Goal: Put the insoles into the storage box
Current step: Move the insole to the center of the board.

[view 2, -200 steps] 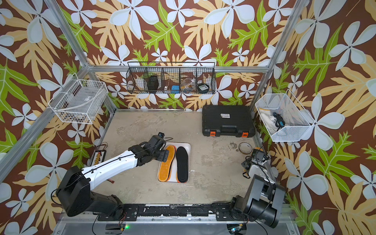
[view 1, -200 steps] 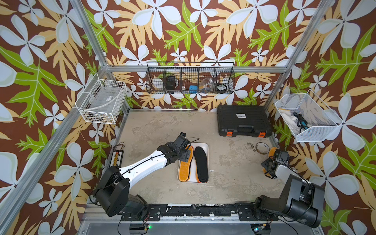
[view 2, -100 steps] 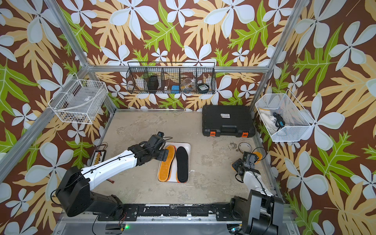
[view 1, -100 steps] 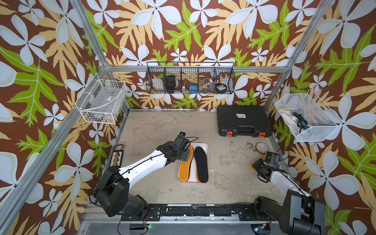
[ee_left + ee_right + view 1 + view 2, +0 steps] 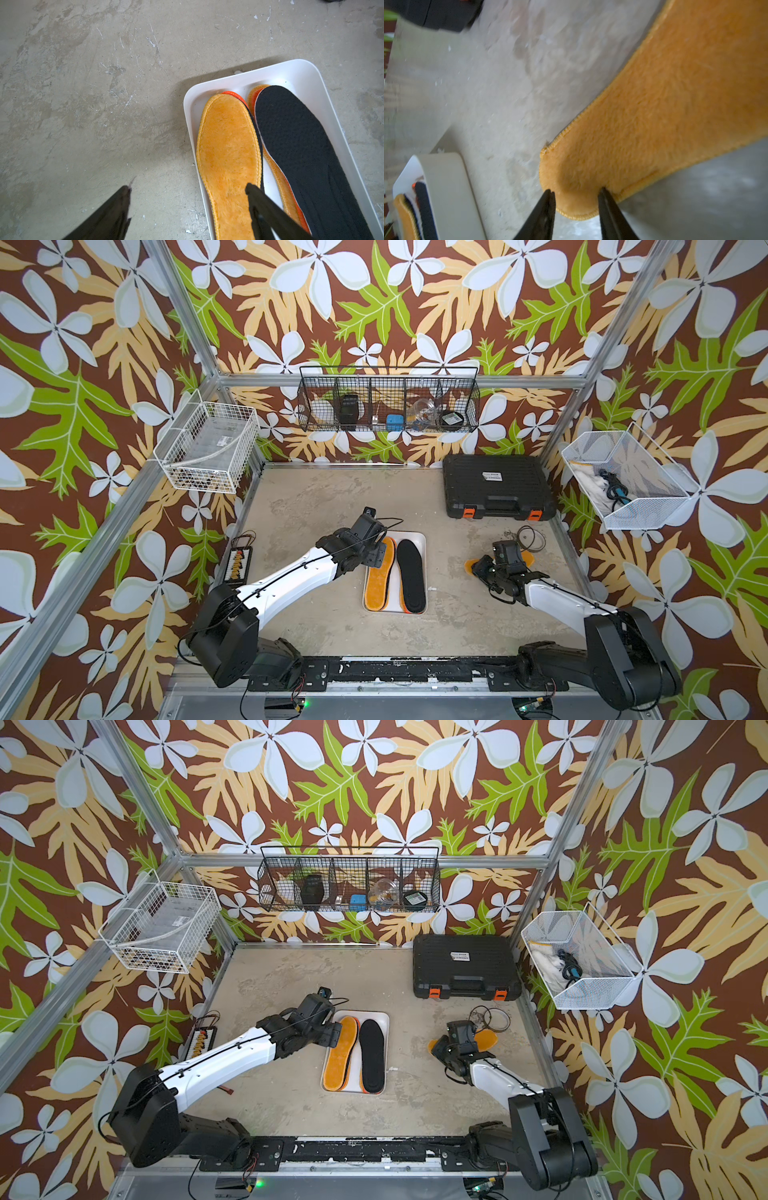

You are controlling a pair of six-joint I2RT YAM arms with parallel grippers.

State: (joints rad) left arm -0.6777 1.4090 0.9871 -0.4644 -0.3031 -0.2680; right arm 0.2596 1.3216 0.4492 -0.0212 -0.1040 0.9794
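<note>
The right pincer (image 5: 576,192) is clenched on one end of a fuzzy orange insole (image 5: 675,93), out on the desk (image 5: 332,497) well apart from the storage box (image 5: 419,537); the wrist view is blurred, so that insole may be partly lifted. The left pincer (image 5: 187,187) hangs released, straddling the box's rim. Inside, a stacked orange insole (image 5: 377,576) lies beside a black insole (image 5: 410,576)
</note>
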